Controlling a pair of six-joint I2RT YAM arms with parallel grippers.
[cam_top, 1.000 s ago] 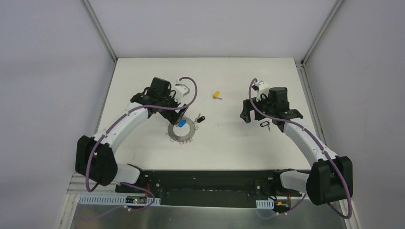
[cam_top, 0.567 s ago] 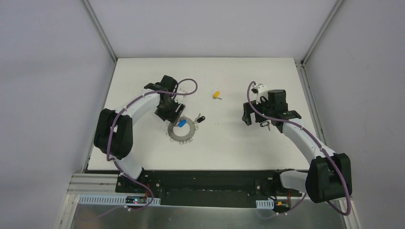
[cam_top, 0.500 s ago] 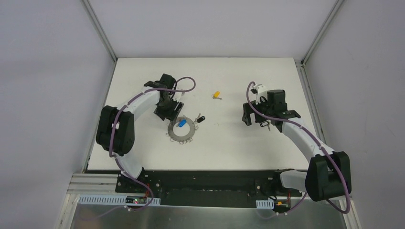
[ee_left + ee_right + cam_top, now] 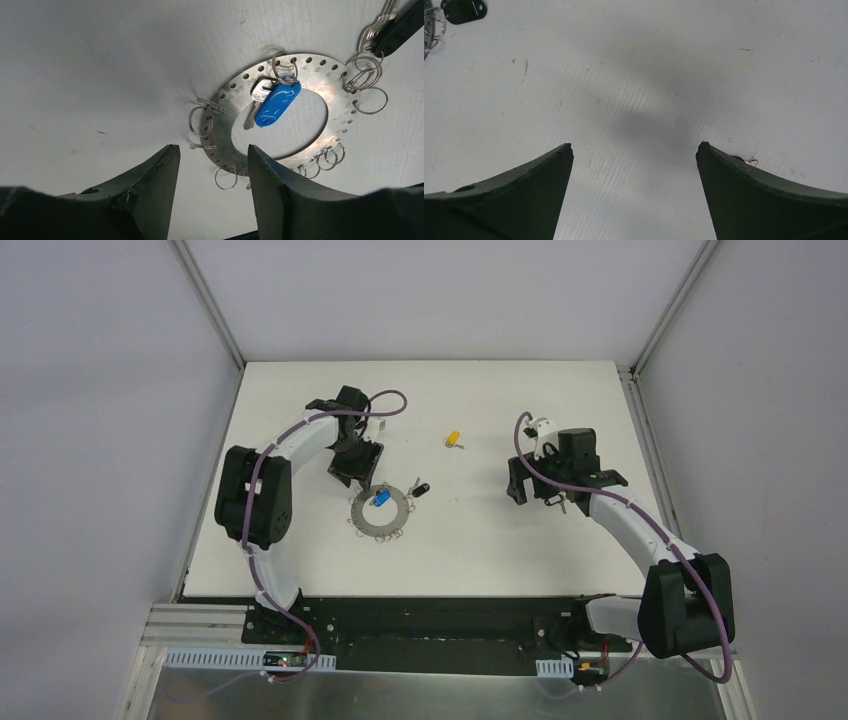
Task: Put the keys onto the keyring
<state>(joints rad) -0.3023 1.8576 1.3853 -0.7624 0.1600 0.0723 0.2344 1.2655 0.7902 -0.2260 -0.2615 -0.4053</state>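
So the keyring [image 4: 362, 516] was lying flat on the table [image 4: 300, 540], a bit left of the middle. The blue key [image 4: 381, 498] sat on top of it, lying across the ring's hole with its head end right at one of the small wire loops. I couldn't tell for sure if it was actually hooked on. One black key [image 4: 420, 489] lay just off the ring's far-right rim, right beside a cluster of loops. The yellow key [image 4: 453, 439] was by itself further back, well apart from the ring.

The left tool [image 4: 356, 468] sat low at the ring's far-left edge. From its wrist camera the fingers [image 4: 155, 185] were about half apart with nothing in them, and the ring's rim [image 4: 217, 125] showed in the gap. The right tool [image 4: 520, 486] was over on the right side of the table, spread wide and empty over bare table, with the second black key [image 4: 553, 499] just beside it.
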